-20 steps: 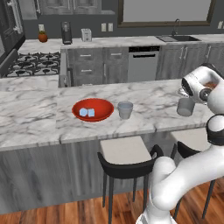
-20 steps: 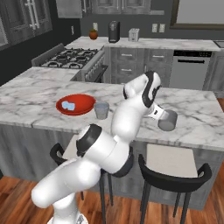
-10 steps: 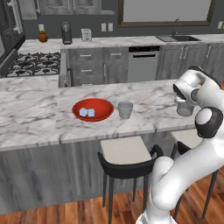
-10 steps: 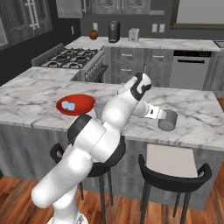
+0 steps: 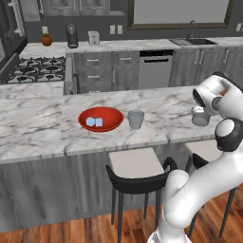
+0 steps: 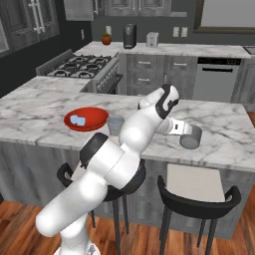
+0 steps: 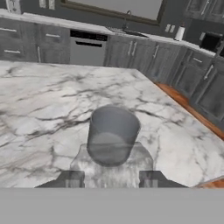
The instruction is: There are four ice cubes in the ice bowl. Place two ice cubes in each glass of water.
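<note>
The gripper [image 7: 111, 175] had its two dark fingertips [image 7: 72, 178] spread wide apart. Directly ahead of them, just beyond the tips, stood a short grey translucent glass of water [image 7: 112, 135], upright on the white marble counter [image 7: 39, 113]. A second identical tumbler [image 5: 135, 119] stood well apart, just beside the wide glossy red ice bowl [image 5: 100, 118], which held pale blue-white ice cubes [image 5: 94, 122].
</note>
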Available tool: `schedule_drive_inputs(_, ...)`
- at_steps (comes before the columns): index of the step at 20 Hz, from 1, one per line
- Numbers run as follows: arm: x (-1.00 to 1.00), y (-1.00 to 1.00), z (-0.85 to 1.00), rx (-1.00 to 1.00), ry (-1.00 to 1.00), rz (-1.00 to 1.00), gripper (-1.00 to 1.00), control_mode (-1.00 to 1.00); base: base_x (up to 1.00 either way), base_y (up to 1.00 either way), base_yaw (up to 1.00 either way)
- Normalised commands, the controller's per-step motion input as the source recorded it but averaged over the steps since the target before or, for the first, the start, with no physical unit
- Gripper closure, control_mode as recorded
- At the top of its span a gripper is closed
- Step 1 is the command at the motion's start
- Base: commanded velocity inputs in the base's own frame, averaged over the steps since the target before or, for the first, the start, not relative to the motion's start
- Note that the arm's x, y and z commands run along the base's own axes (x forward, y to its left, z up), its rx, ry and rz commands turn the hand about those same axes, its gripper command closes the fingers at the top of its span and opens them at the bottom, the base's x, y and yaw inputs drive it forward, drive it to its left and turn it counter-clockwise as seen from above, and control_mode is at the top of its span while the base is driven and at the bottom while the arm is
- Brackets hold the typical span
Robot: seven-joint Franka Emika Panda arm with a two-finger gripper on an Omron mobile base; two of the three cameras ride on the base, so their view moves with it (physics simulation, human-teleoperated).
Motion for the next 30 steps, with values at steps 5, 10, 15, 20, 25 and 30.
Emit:
schedule_drive_inputs(5, 0.33, -0.18, 0.85, 0.0, 0.3, -0.03, 1.0, -1.0, 0.0, 0.0, 0.0)
schedule_drive_inputs(10, 0.43, -0.11, 0.75, 0.0, 0.33, -0.05, 1.0, -1.0, 0.0, 0.0, 0.0)
schedule_drive_inputs(15, 0.5, -0.27, 0.57, 0.0, 0.46, -0.08, 1.0, -1.0, 0.0, 0.0, 0.0)
schedule_drive_inputs(20, 0.53, -0.43, 0.66, 0.01, 0.42, -0.13, 1.0, -1.0, 0.0, 0.0, 0.0)
schedule_drive_inputs(25, 0.5, -0.31, 0.83, 0.05, 0.26, -0.14, 1.0, -1.0, 0.0, 0.0, 0.0)
schedule_drive_inputs(30, 0.44, -0.16, 0.85, 0.06, 0.24, -0.1, 1.0, -1.0, 0.0, 0.0, 0.0)
